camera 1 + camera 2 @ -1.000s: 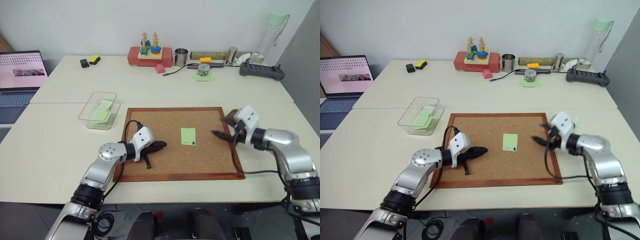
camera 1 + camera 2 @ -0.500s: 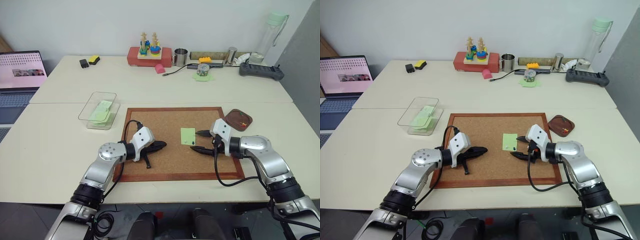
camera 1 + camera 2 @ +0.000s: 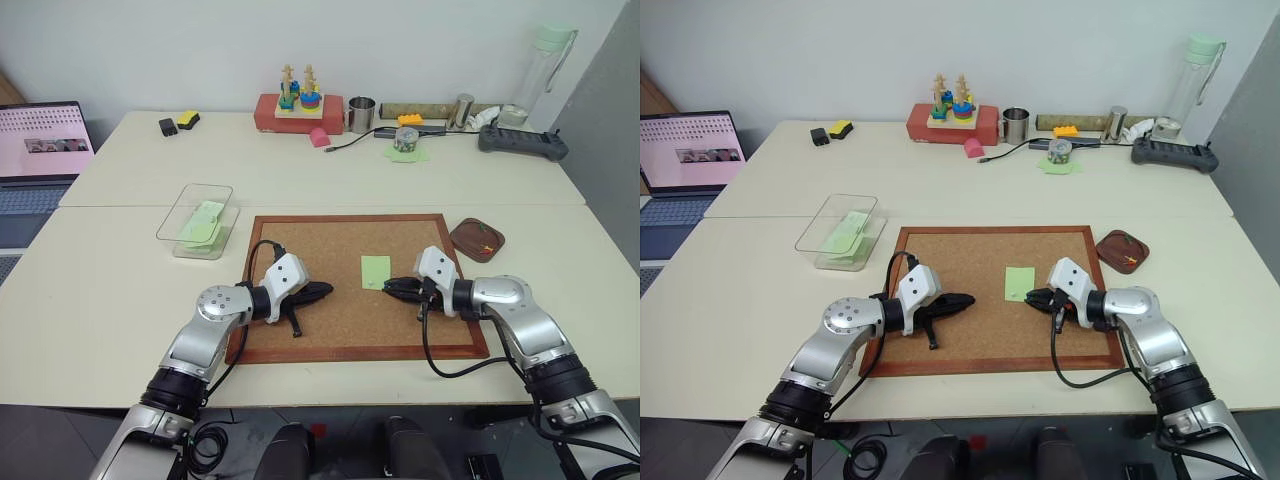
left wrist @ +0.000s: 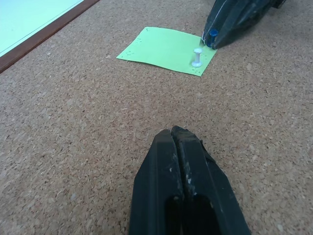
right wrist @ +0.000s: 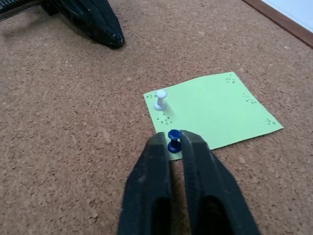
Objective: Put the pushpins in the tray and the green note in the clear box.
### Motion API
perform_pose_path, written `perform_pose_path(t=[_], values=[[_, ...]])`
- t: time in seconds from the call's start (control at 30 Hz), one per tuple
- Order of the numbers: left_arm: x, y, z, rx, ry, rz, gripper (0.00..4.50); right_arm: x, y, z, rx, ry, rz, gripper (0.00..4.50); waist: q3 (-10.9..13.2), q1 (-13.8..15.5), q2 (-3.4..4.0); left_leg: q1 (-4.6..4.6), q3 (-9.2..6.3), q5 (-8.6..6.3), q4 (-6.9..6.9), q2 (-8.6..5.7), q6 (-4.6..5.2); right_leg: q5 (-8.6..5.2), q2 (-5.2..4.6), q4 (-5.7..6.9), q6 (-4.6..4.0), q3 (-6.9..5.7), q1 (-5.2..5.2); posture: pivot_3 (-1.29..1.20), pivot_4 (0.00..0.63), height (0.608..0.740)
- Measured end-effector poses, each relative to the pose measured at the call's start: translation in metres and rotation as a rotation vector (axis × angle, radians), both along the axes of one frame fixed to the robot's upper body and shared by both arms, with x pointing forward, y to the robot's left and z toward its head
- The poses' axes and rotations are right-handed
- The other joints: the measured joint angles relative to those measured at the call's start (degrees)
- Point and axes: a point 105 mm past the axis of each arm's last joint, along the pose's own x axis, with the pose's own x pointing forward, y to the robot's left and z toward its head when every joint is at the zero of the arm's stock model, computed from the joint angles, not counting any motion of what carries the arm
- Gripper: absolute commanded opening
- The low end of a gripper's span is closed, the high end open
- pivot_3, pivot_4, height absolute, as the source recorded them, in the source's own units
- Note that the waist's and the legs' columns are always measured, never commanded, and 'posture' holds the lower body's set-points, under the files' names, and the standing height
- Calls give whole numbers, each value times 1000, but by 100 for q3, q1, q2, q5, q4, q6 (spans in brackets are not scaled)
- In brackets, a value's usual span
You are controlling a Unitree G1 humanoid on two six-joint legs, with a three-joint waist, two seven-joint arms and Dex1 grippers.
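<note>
Green note (image 5: 210,115): pale green square of thin paper, flat on the cork board (image 3: 330,320), its corners peppered with old pin holes. Two pushpins stand in the note's two corners nearest the robot: a white pushpin (image 5: 160,99), spool-shaped and upright, and a blue pushpin (image 5: 173,140) of the same form at the note's very edge. Right gripper (image 5: 174,143): two black, matte, tapered fingers (image 5: 195,161) pinching the blue pushpin's head between their tips, at 3 o'clock of the note in the head views. Left gripper (image 4: 174,138): fingers pressed together, holding nothing, lying low over bare cork at 9 o'clock of the note and well apart from it. Cork board: coarse, speckled brown granular surface within a reddish wood frame, lying on the pale desk (image 3: 100,290). Tray (image 3: 476,239): small dark brown wooden dish, rounded-square with a raised rim, on the desk just beyond the board's frame, at 2 o'clock of the note; a small coloured speck lies in it, possibly pins, too small to tell. Clear box (image 3: 197,220): transparent plastic, low walls, rounded corners, on the desk at 10 o'clock of the board, with pale green paper already inside.
</note>
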Motion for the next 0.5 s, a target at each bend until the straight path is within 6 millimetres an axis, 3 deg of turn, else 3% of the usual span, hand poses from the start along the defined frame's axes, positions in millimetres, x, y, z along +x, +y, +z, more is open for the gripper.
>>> perform_pose_path(t=[0.37,0.5], values=[[0,0,1,0,-3,-3,0,-1,-2,2,57,77,-22,38,0,0,0,-4,-2,0,-1,0,0,0,0,-1,-1,-1,-2,0,150,740],[0,0,0,3,-3,1,0,0,-1,33,155,43,-13,38,0,1,0,-3,-7,0,-1,0,0,0,-1,-1,0,1,-2,0,150,740]])
